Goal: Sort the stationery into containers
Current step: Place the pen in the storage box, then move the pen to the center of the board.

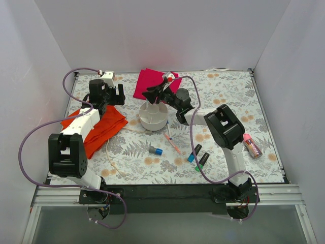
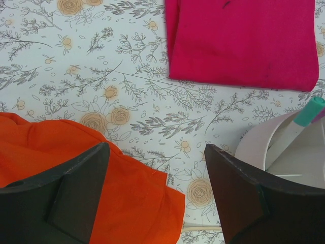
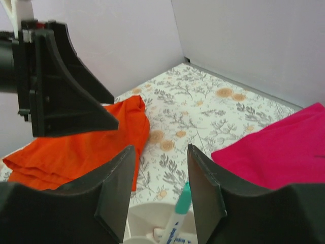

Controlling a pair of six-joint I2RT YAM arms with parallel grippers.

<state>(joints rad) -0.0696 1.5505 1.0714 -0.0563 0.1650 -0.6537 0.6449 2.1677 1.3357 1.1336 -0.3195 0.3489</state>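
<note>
The round white dish [image 1: 153, 118] stands mid-table, left of centre. My right gripper [image 1: 154, 94] hovers just above its far rim, open. In the right wrist view a white pen with a teal cap [image 3: 181, 213] leans in the dish [image 3: 144, 216], between and below my open gripper [image 3: 161, 152], apart from both fingers. My left gripper [image 1: 120, 95] is open and empty left of the dish, over the orange cloth's edge [image 2: 127, 198]; the left wrist view [image 2: 157, 150] also shows the dish [image 2: 264, 145] and pen cap [image 2: 311, 111]. On the table lie a grey-blue stub [image 1: 155, 150], a pink pen [image 1: 172, 143], a blue-capped marker [image 1: 194, 152], a green-capped marker [image 1: 202, 161] and a pink glittery tube [image 1: 252, 146].
An orange folded cloth [image 1: 99, 127] lies left of the dish, under the left arm. A magenta folded cloth [image 1: 151, 84] lies behind the dish. White walls close in the back and both sides. A thin pale cord [image 1: 114, 152] loops across the table front left.
</note>
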